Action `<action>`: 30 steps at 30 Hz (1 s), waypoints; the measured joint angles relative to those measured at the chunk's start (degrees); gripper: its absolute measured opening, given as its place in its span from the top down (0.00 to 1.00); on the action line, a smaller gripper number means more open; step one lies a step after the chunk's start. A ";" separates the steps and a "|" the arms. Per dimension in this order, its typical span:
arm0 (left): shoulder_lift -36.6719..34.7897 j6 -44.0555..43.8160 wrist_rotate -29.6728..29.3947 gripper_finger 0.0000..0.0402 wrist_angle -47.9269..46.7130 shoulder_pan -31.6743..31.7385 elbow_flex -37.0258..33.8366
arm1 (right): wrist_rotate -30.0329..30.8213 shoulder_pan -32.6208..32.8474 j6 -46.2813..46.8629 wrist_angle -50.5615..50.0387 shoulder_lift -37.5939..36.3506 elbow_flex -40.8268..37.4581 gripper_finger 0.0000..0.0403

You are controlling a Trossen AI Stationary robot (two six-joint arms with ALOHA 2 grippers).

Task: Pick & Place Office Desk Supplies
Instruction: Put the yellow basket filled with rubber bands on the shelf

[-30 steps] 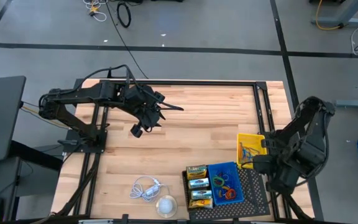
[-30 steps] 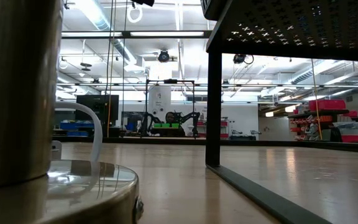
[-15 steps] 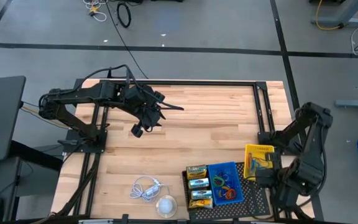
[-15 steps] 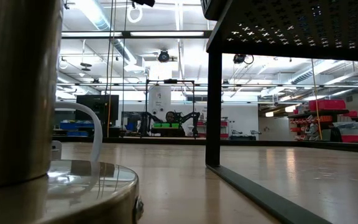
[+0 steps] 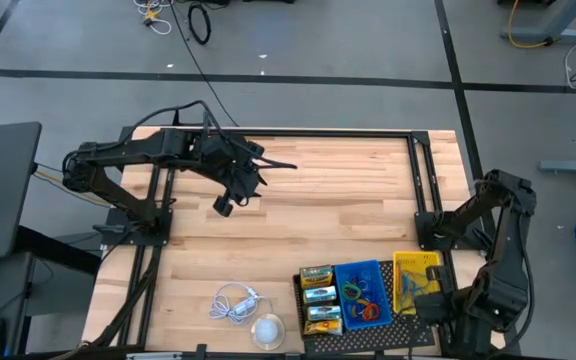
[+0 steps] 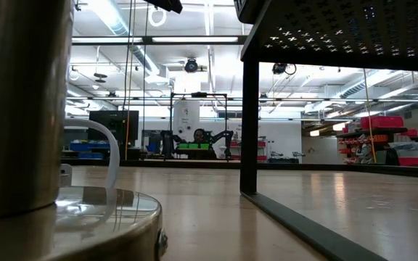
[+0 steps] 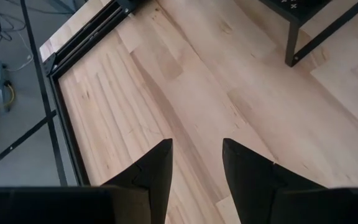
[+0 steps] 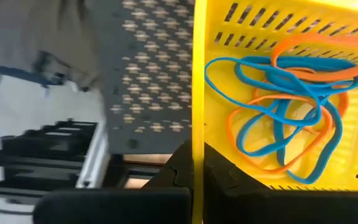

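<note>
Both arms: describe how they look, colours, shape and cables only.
The left arm and right arm are black, built of jointed segments. A black cable loops over the left arm's forearm. The left claw ends in two dark, tapering, pointed fingers. The right claw is black too, with blocky fingers.

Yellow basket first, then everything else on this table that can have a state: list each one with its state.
yellow basket: gripped at its wall, over the black tray, holding blue and orange bands
right gripper: shut on the yellow basket
left gripper: open, empty, above bare wood
blue basket: on the black tray, holding coloured bands
crayon boxes: lined up beside the blue basket
</note>
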 joint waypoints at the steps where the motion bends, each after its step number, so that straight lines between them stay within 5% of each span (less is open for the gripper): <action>1: 0.00 -0.41 0.00 0.63 0.04 0.27 0.00 | -0.02 0.07 -0.40 0.91 0.13 -0.02 0.99; 9: 0.00 -1.68 0.00 0.63 0.02 0.66 0.00 | 0.02 0.58 -9.67 8.58 1.60 0.00 0.99; 30: 0.00 -2.97 0.00 0.63 0.22 0.66 0.00 | -0.46 0.22 -8.61 13.28 1.60 0.00 0.95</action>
